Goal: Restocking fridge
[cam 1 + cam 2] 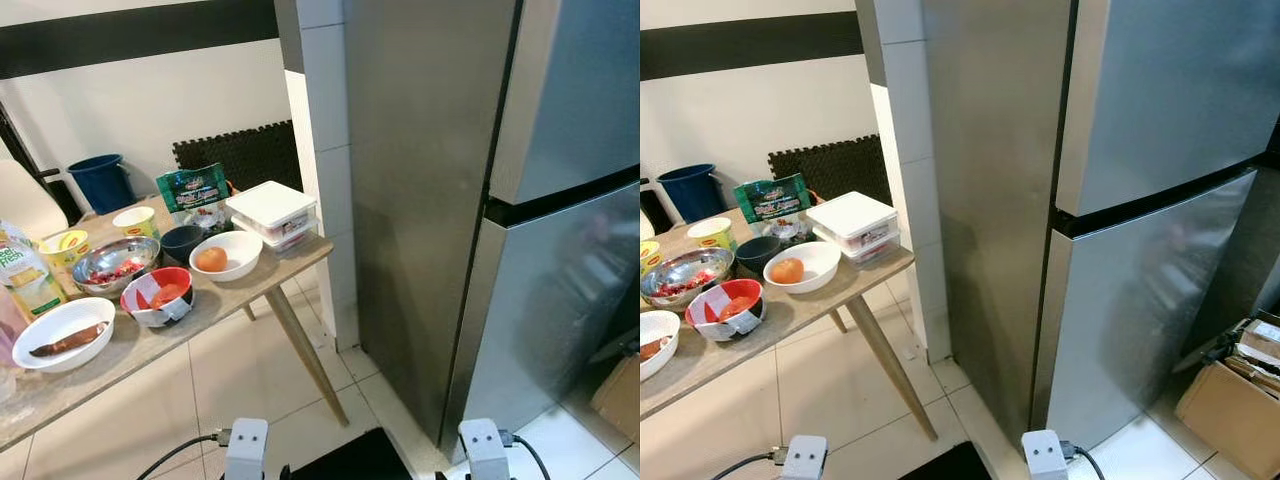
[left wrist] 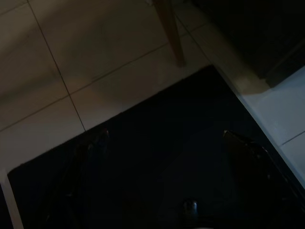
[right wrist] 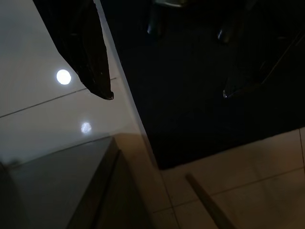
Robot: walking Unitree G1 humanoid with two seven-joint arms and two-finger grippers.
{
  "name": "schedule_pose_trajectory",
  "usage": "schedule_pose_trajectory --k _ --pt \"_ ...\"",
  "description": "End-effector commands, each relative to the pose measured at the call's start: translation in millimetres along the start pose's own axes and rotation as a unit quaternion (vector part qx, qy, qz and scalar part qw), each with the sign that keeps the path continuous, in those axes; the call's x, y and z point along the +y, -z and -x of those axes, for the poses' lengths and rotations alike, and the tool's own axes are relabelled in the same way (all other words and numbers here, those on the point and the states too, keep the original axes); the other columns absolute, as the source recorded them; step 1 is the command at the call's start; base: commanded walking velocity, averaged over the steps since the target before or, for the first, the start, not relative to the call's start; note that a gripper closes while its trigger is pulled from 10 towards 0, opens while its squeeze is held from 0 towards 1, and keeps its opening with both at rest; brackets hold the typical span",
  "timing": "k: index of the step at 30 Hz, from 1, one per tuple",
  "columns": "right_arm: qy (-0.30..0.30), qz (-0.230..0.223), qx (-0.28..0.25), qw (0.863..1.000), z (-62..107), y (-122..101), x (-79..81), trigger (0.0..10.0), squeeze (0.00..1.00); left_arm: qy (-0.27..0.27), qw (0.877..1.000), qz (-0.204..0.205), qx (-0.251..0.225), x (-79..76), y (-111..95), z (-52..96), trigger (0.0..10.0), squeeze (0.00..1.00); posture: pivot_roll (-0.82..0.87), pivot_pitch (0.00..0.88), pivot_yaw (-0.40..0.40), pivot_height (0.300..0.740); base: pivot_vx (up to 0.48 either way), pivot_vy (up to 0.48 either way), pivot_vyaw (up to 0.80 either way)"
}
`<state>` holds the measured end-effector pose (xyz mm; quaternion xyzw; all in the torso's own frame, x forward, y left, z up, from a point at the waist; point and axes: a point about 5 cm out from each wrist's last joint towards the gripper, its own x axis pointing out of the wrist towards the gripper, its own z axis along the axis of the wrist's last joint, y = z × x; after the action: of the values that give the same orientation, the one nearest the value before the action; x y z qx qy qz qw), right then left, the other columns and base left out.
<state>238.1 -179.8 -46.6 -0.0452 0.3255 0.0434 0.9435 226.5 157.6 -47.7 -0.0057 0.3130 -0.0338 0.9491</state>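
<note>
The steel two-door fridge [image 1: 520,230] stands shut on the right. To its left a wooden table [image 1: 250,290] carries food: stacked white lidded boxes [image 1: 272,210], a white bowl with an orange fruit [image 1: 225,255], a red bowl [image 1: 158,295], a steel bowl [image 1: 115,262], a white bowl holding a sausage [image 1: 63,332], a green bag [image 1: 195,195] and a dark cup [image 1: 182,243]. Both arms hang low. My left gripper [image 2: 164,133] and my right gripper [image 3: 167,95] are open over the black floor mat [image 3: 200,119], holding nothing.
A splayed table leg [image 1: 305,350] slants toward the mat near the fridge's corner. A cardboard box [image 1: 1230,400] sits on the floor at the far right. A blue bucket [image 1: 100,180] stands behind the table by the wall. Pale tiles [image 1: 250,380] lie under the table.
</note>
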Motion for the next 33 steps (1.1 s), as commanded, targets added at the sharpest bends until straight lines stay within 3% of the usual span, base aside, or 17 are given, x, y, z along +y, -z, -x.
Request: schedule_pose_trajectory --k 1,13,18,26,33 --pt "0.001 0.001 0.014 1.000 2.6 9 -0.3 10.0 0.00 0.008 1.000 -0.007 0.008 -4.9 7 2.3 10.0 0.00 -0.03 0.074 0.041 0.740 0.000 0.000 0.00" --pt "0.012 -0.007 0.031 0.999 9.3 25 -3.0 10.0 0.00 0.011 0.999 -0.023 0.026 -2.4 19 5.7 10.0 0.00 -0.03 0.051 0.058 0.740 0.000 0.000 0.00" --pt "0.010 -0.013 0.030 0.999 9.3 25 0.0 10.0 0.00 0.014 0.999 -0.036 0.021 0.4 14 3.3 10.0 0.00 -0.02 0.051 0.036 0.740 0.000 0.000 0.00" --pt "-0.005 -0.004 0.031 0.999 8.5 25 5.7 10.0 0.00 0.004 1.000 -0.021 0.011 3.3 11 3.3 10.0 0.00 -0.01 0.037 0.025 0.740 0.000 0.000 0.00" --pt "0.005 -0.007 0.029 1.000 9.5 24 -5.5 10.0 0.00 0.014 1.000 -0.013 0.015 -10.4 17 3.9 10.0 0.00 -0.01 0.039 -0.008 0.740 0.000 0.000 0.00"
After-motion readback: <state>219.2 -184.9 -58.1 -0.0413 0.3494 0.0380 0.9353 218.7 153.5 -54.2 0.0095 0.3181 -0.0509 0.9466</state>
